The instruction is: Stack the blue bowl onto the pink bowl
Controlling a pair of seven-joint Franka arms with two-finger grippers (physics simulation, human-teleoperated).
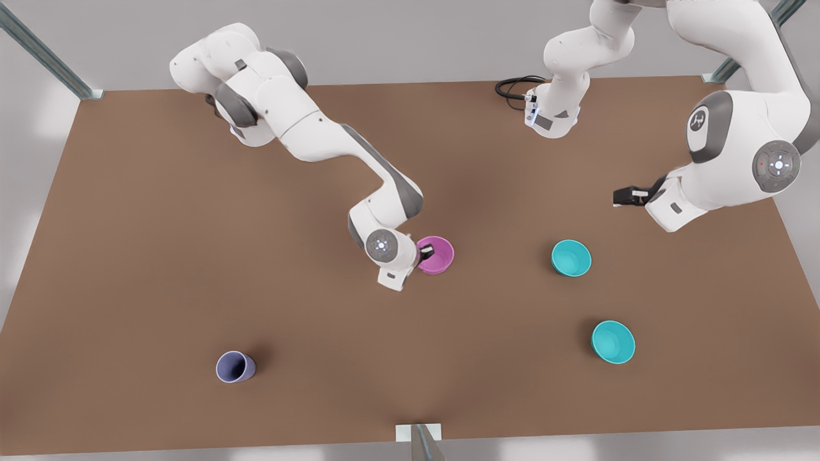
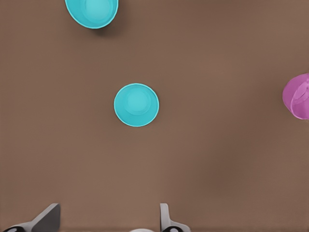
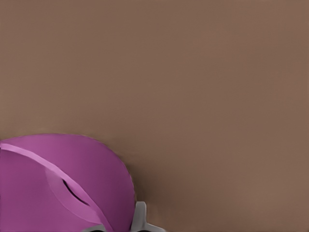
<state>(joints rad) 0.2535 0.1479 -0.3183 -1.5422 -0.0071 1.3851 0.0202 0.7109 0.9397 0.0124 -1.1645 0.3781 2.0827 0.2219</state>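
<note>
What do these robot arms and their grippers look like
Both arms are glossy white with rounded segments and dark grey joint bands. Round grey caps with a ring of small lights mark the joints; one has a red dot. The right gripper has black fingers, as does the left gripper. A black cable coils at the table's far edge.

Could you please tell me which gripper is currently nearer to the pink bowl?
The right. The right gripper is at the pink bowl, on its rim, while the left gripper hangs open well away, beyond the nearer blue bowl.
</note>
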